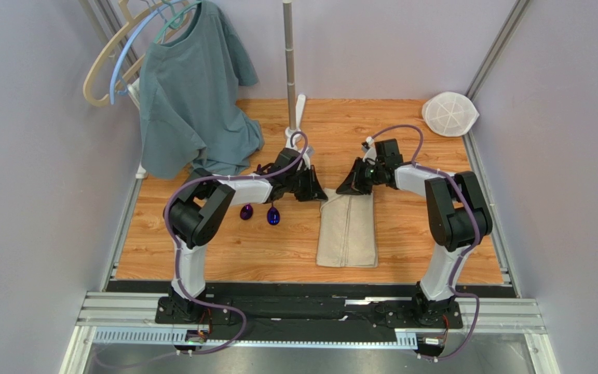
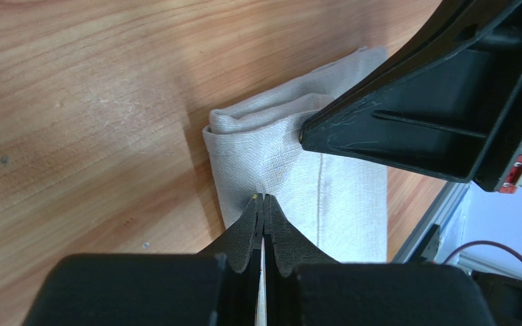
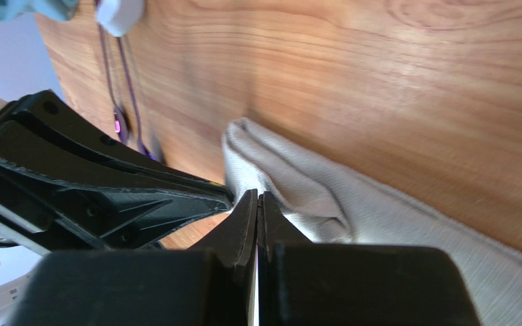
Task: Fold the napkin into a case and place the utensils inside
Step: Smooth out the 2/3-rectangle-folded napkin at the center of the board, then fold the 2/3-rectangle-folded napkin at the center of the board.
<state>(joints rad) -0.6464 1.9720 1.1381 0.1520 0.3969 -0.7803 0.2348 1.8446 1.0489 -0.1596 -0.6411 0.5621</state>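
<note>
Napkin (image 1: 347, 234): soft, light, limp; take by corners. Left gripper (image 2: 264, 200), right gripper (image 3: 257, 197) clamped tight on its 12 o'clock edge.

Top external camera high above the near edge, looking down on the whole table (image 1: 224, 257), left wrist camera close behind the left gripper (image 2: 264, 198), right wrist camera close behind the right gripper (image 3: 257, 195), both facing each other across one napkin (image 2: 291, 156) end, shared by all three views.

Folded beige napkin (image 1: 347, 231), purple spoons (image 1: 273, 216) beside
</note>
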